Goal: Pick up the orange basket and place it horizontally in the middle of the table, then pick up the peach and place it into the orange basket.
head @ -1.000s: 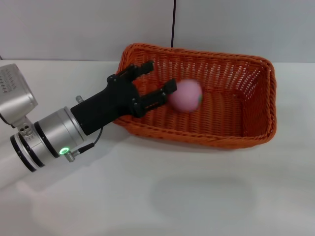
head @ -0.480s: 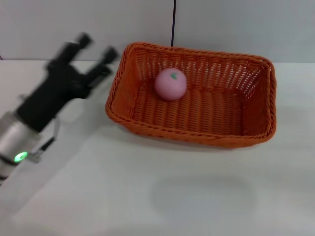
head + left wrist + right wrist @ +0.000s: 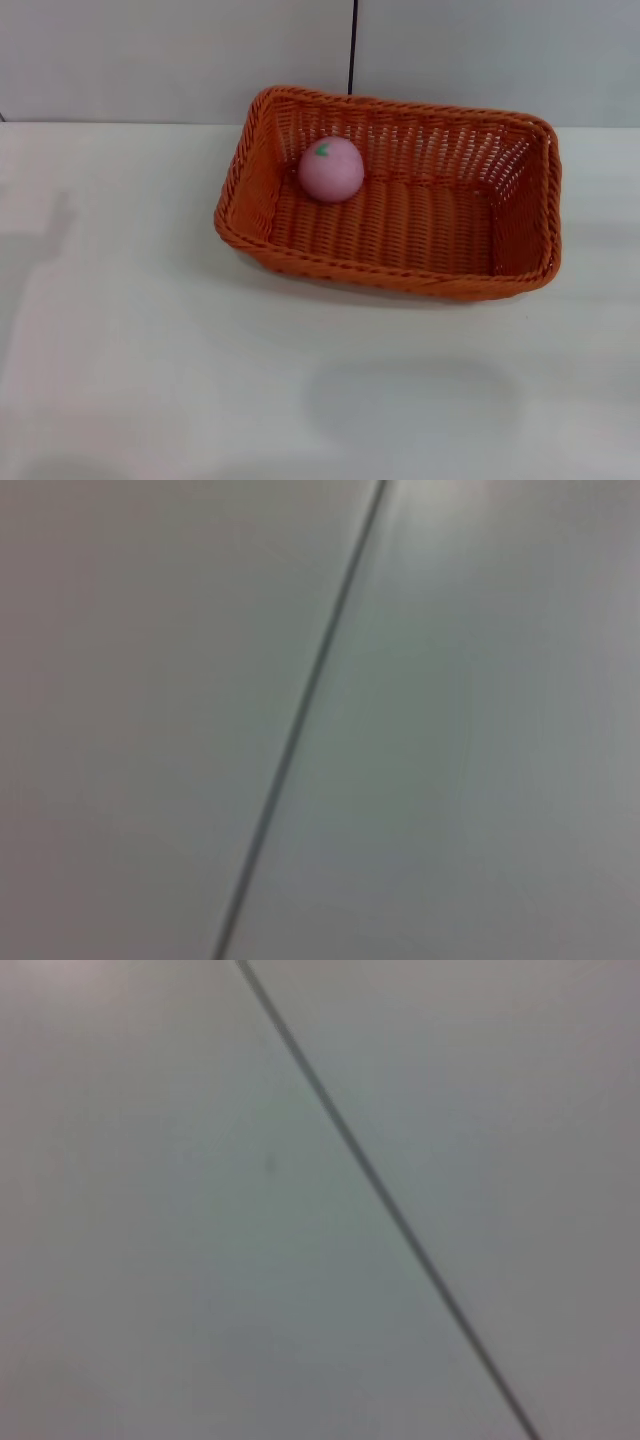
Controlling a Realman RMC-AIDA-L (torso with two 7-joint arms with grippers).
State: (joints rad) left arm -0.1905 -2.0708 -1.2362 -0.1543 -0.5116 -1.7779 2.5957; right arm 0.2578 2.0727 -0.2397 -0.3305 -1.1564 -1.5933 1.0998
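The orange basket (image 3: 520, 200) lies lengthwise across the middle of the white table (image 3: 150, 350) in the head view. Inside it, near its far left corner, rests the pink peach (image 3: 331, 168) with a small green mark on top. Neither gripper shows in any view. Both wrist views hold only a plain grey wall panel with a dark seam.
A grey wall with a vertical dark seam (image 3: 352, 50) runs behind the table's far edge. A faint shadow falls on the table at the left.
The left gripper let go of the peach in the basket, drew back to the left and left the head view. The peach rolled a little toward the basket's far left corner.
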